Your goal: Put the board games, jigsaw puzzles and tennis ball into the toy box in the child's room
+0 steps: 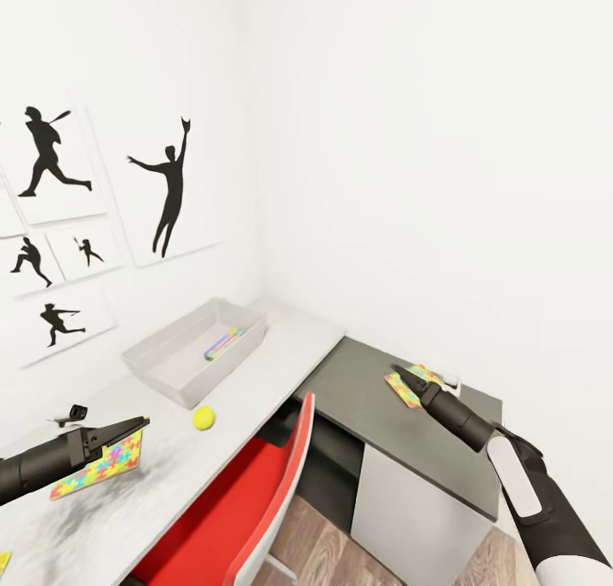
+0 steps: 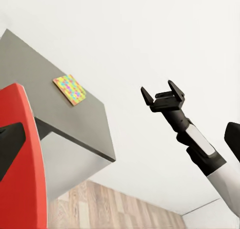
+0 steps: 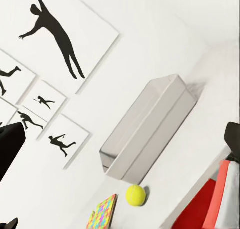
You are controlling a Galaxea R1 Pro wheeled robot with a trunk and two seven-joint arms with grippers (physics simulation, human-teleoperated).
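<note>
Now, shallow light-grey open toy box (image 1: 170,366) sits at desk's far corner, already holding colourful flat piece (image 1: 223,342). Small yellow tennis ball (image 1: 203,417) lies just beside its near wall. Multicoloured jigsaw square (image 1: 95,468) on pale desk top (image 1: 281,347), under my left gripper (image 1: 136,426); fingers' state unclear. Second jigsaw square (image 2: 69,89) on dark grey cabinet top (image 1: 366,399), my right gripper (image 2: 163,94) spread open well off to its side.

Long pale grey-white bench (image 1: 281,356) carries a shallow light-grey open tray (image 1: 162,360), small yellow-green ball (image 1: 203,417), multicoloured jigsaw square (image 1: 72,482). Adjoining dark grey cabinet top (image 1: 358,407) bears another jigsaw square (image 1: 402,386).
</note>
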